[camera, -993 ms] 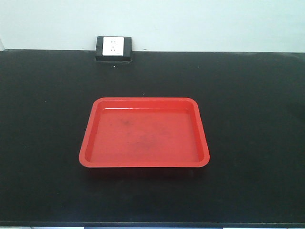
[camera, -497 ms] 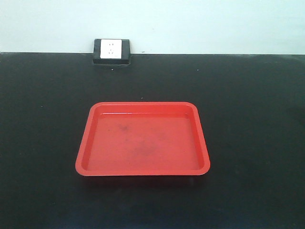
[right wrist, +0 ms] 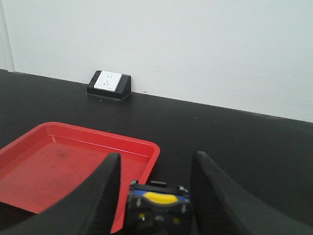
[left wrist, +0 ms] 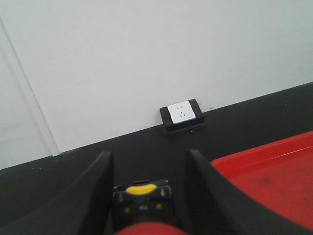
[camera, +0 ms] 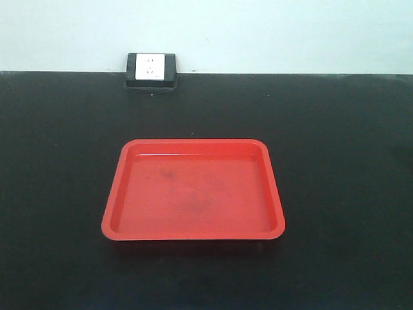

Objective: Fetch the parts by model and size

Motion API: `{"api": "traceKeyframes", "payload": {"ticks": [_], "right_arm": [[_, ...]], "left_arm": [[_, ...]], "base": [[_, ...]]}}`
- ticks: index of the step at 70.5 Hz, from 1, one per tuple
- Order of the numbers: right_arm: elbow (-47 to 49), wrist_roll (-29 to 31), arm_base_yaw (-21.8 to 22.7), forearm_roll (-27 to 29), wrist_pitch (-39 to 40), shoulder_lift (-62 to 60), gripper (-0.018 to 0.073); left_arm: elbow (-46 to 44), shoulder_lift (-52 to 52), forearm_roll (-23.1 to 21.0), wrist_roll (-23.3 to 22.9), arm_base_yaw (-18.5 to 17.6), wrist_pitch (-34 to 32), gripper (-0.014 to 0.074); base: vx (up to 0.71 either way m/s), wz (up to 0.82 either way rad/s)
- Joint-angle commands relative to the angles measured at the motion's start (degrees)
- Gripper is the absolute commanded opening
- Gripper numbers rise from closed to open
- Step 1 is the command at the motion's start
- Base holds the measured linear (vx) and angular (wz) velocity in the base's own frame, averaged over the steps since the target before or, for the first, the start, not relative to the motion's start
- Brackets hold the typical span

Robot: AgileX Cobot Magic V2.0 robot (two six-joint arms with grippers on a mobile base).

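Your left fingers (left wrist: 100, 186) stood partway open, clamped on the red-capped switch (left wrist: 144, 200), over the desk (camera: 348, 161) left of the red tray (camera: 193, 143). Your right fingers (right wrist: 208, 186) gripped the second switch (right wrist: 157, 208) likewise, cap out of view, beside the tray's right rim. The socket (camera: 151, 68) sat at the desk's back edge.

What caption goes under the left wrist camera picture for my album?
Left pincer holds a red-capped switch over the black table, beside the red tray, facing a socket.
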State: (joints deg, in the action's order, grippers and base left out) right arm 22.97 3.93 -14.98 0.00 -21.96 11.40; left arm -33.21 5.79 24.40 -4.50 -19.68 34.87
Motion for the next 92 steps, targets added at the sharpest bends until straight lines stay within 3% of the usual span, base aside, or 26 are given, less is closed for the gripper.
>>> {"api": "traceKeyframes", "payload": {"ticks": [1, 92], "right_arm": [[1.61, 0.45, 0.21, 0.00, 4.61, 0.74, -0.0005], [1.61, 0.45, 0.21, 0.00, 4.61, 0.73, -0.0005]], "left_arm": [[-1.41, 1.06, 0.64, -0.12, -0.13, -4.37, -0.0006], [-1.41, 1.06, -0.89, -0.32, -0.13, -4.42, -0.0006]], "base": [[0.00, 0.00], [0.00, 0.00]]}}
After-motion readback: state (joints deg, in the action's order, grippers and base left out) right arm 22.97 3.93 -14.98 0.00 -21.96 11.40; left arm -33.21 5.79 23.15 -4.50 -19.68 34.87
